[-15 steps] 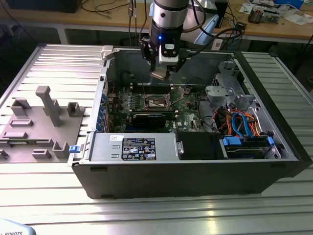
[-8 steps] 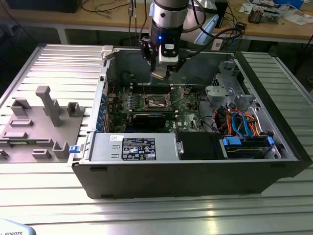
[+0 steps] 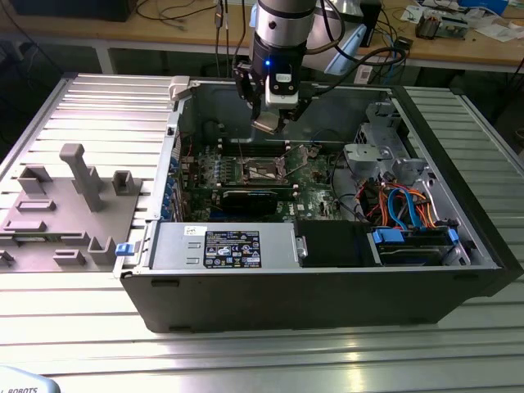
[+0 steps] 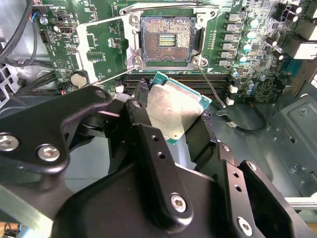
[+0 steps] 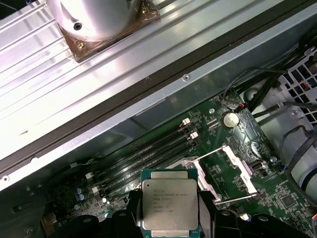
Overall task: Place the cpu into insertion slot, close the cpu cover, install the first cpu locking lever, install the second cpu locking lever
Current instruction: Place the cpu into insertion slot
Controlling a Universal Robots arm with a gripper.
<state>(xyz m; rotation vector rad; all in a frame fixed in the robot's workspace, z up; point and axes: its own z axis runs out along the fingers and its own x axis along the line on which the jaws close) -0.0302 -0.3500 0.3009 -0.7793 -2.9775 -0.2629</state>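
In the exterior view my gripper (image 3: 270, 121) hangs inside the open computer case, above the green circuit board. It is shut on the cpu (image 4: 176, 111), a flat square chip with a dull silver top, pinched by its edges between the black fingers (image 4: 143, 106). The cpu (image 5: 169, 203) is tilted in the air, clear of the board. The insertion slot (image 4: 168, 42) lies bare, its dark square recess with contact rows exposed, a short way from the chip. The cpu cover (image 4: 106, 47) is swung open beside the slot. A thin wire locking lever (image 4: 210, 84) sticks up, unlatched.
Long memory slots (image 4: 163, 79) run between the chip and the slot. The case's metal walls (image 3: 176, 139) box in the board. A power supply (image 3: 225, 246) and a drive bay with blue cables (image 3: 409, 221) sit at the front. A grey fixture (image 3: 74, 205) stands on the table at the exterior view's left.
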